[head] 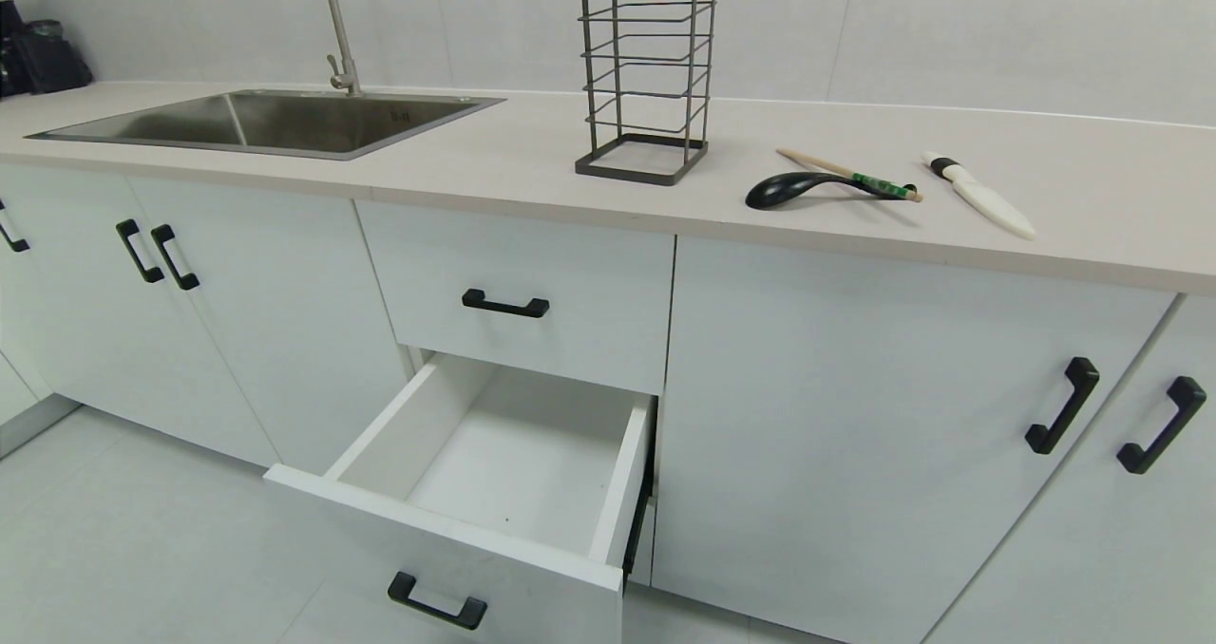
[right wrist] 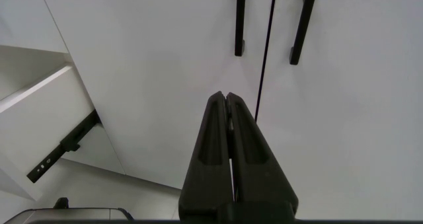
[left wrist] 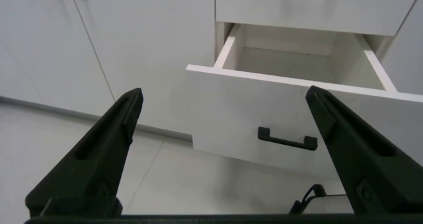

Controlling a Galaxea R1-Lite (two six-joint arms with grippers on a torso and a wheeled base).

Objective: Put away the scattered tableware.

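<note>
On the counter's right part lie a black spoon [head: 793,188], a pair of wooden chopsticks [head: 845,175] with green ends crossing its handle, and a white knife [head: 978,195] with a black band. Below the counter the lower drawer [head: 494,454] stands pulled out and bare inside; the left wrist view shows its white front panel [left wrist: 284,128] with the black handle. My left gripper [left wrist: 225,98] hangs open in front of that drawer, well above the floor. My right gripper [right wrist: 227,102] is shut with nothing in it, facing white cabinet doors [right wrist: 165,65] with black handles.
A dark wire rack [head: 646,74] stands on the counter left of the tableware. A steel sink [head: 275,122] with a tap sits at the far left. The upper drawer [head: 522,288] is closed. A drawer slide rail [right wrist: 63,148] shows beside the right gripper.
</note>
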